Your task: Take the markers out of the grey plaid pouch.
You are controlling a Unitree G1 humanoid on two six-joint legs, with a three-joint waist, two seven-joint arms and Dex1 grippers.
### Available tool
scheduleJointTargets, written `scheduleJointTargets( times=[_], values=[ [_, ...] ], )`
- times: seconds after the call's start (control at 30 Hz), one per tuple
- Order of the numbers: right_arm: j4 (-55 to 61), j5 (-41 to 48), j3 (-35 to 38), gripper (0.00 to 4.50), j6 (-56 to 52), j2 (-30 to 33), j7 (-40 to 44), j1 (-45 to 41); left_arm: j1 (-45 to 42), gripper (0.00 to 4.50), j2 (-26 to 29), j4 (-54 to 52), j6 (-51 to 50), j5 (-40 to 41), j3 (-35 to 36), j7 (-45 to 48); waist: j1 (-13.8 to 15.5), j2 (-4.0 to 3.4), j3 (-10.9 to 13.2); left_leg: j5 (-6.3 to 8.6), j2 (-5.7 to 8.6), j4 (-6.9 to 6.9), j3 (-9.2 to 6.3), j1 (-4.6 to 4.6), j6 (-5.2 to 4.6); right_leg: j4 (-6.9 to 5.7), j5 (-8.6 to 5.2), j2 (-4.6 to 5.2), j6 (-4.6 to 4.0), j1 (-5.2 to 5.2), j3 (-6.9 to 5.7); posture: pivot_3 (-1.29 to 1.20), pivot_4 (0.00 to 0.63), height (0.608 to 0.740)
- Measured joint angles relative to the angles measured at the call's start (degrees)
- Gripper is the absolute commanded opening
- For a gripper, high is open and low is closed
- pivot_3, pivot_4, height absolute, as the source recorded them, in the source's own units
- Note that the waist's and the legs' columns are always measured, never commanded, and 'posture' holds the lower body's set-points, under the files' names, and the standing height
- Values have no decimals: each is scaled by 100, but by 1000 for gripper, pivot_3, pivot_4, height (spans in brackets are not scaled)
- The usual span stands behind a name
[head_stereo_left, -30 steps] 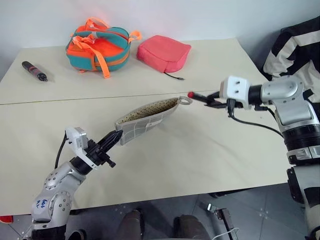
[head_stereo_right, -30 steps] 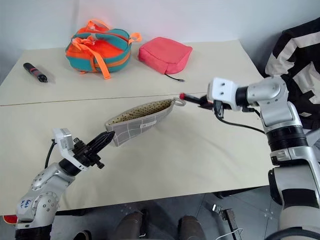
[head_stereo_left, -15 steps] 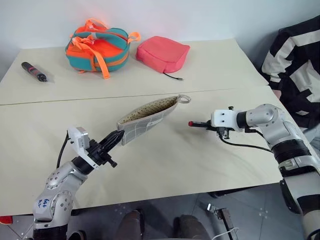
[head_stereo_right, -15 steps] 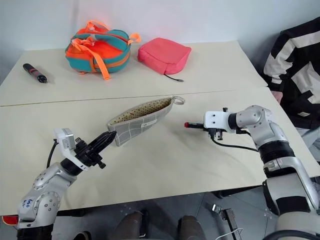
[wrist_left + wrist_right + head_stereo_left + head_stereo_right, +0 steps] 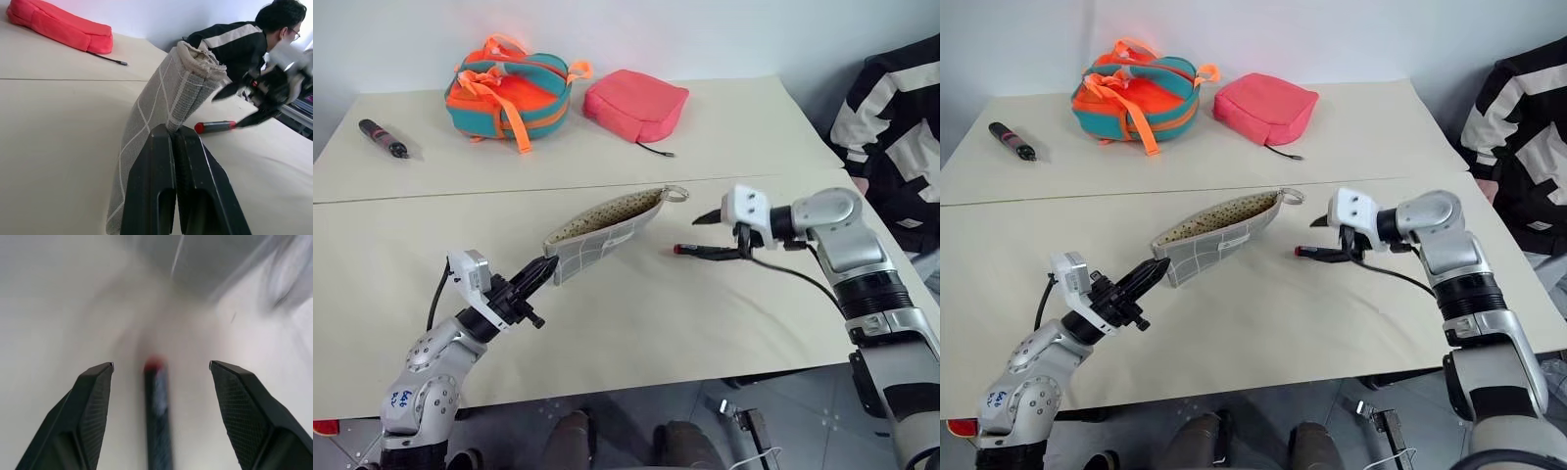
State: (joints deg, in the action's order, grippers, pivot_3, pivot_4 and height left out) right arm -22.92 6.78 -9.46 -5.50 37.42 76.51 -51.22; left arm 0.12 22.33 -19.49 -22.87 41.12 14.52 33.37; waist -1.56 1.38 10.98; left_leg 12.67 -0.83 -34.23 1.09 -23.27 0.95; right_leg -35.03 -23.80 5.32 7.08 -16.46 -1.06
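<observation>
Your right hand (image 5: 710, 235), which a second ago pinched the dark marker (image 5: 697, 251) with the red end right at the pouch's ring pull (image 5: 676, 194), now sits lower and clear of the pouch (image 5: 603, 231). Its fingers (image 5: 93, 396) now stand wide apart, no longer clamped, and the marker lies between them, low over the surface (image 5: 636, 313), red end toward the pouch.

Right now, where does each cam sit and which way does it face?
Head stereo pair: looks forward and down over the table; both arms show.
Left wrist: looks along the shut left tool pinching the grey plaid pouch.
Right wrist: looks down between the open right tool fingers.
Shared: the red-ended marker shows in every view.
</observation>
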Motion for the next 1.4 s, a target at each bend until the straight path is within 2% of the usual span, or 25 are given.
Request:
scheduleJointTargets(
  times=[0.1,0.2,0.3,0.43,0.57,0.8,0.97,1.07,1.17,1.23,1.4],
  values=[
    [669,603,314,2613,-737,-149,2,-292,-15,0,-5,-4,-19,8,-14,-7,-1,0,0,2,-1,4,-5,0,4,1,0,0,0,0,-2,0,150,740],
    [1208,925,340,1598,-1098,-472,-165,-428,-64,0,-25,-4,-32,15,-59,-10,1,1,-1,3,-1,5,-7,0,5,1,0,1,0,-1,-4,0,150,740],
    [1371,564,-49,1598,-608,-985,-554,-375,-131,0,-50,-5,-53,17,-155,-14,-2,2,-1,4,1,6,-4,0,4,1,0,2,0,-3,-3,0,150,740],
    [1094,-10,-576,1598,-33,-1249,-864,-374,-162,0,-94,-12,-105,18,-221,-21,15,3,-1,2,5,5,-5,-3,2,-4,1,4,2,-7,-6,0,150,740],
    [546,-455,-683,1598,553,-1278,-1037,-498,-163,0,-94,-61,-170,17,-264,-24,3,3,-1,0,8,4,-3,-3,0,-4,2,5,4,-7,-5,0,150,740],
    [36,-657,-776,1598,958,-1267,-908,-715,-168,0,-103,-132,-208,17,-351,-67,-4,3,-2,0,5,5,-3,-2,0,-6,2,3,4,-8,-6,0,150,740],
    [-146,-334,-584,1598,791,-1328,-766,-928,-178,0,-122,-133,-207,15,-382,-84,-5,2,-1,0,5,5,-3,-2,0,-7,2,3,4,-8,-6,0,150,740],
    [-254,-494,-588,1598,1009,-1107,-680,-1046,-198,0,-119,-134,-206,15,-363,-91,8,6,-3,1,6,5,-6,-1,-1,-6,2,5,3,-6,-10,0,150,740],
    [-383,-560,-617,1001,1053,-1094,-637,-909,-195,0,-116,-134,-206,17,-294,-112,1,6,-3,1,6,5,-2,-2,-2,-4,2,6,4,-6,-7,0,150,740],
    [-399,-654,-667,356,1069,-1120,-657,-826,-188,0,-110,-136,-207,19,-234,-114,-1,6,-3,1,6,5,-3,-2,-1,-6,2,5,4,-7,-8,0,150,740],
    [-397,-867,-836,356,1234,-1201,-734,-802,-204,0,-110,-225,-246,19,-320,-105,-7,5,-3,0,4,5,-2,-1,-1,-7,2,3,4,-8,-7,0,150,740]
  ],
)
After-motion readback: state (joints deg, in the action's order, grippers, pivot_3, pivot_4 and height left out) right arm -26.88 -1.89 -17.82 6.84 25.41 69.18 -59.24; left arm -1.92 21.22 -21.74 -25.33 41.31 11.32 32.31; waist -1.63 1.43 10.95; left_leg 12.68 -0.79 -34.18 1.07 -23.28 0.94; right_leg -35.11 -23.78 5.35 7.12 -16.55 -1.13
